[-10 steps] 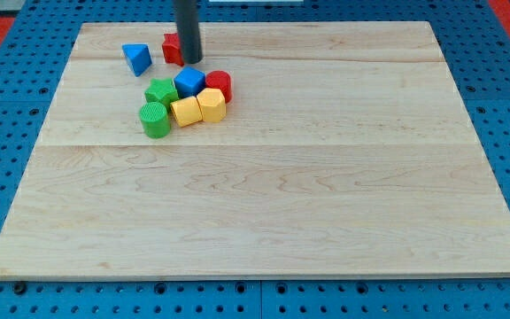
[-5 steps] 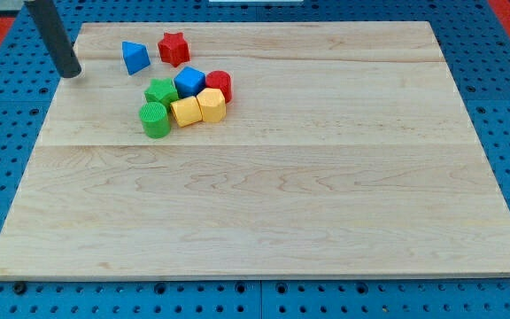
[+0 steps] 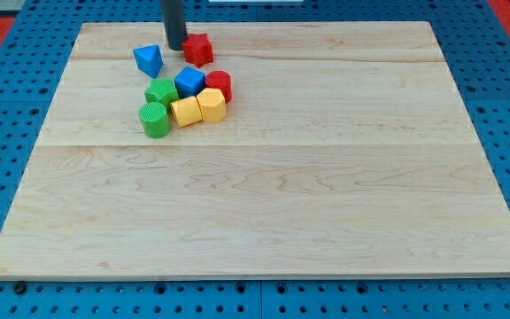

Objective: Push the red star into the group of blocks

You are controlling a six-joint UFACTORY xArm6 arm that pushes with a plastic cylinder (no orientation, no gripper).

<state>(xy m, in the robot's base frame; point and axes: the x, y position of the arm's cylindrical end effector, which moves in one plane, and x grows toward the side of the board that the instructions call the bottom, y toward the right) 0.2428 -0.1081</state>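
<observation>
1. Rod comes down near-upright from the view's top edge; my tip sits on the wooden board near its top-left corner; plain rod, grasps nothing.
2. Tip touches the left side of the red star; blue triangular block just left-below.
3. Star lies near the top edge, just above the group, apart from it.
4. Group: blue cube, red cylinder, green block, green cylinder, two yellow blocks, all touching.

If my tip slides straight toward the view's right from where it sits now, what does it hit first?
Most likely the red star: my tip sits right at its left side, touching or nearly so. Beyond the star, that line looks free across the board.
</observation>
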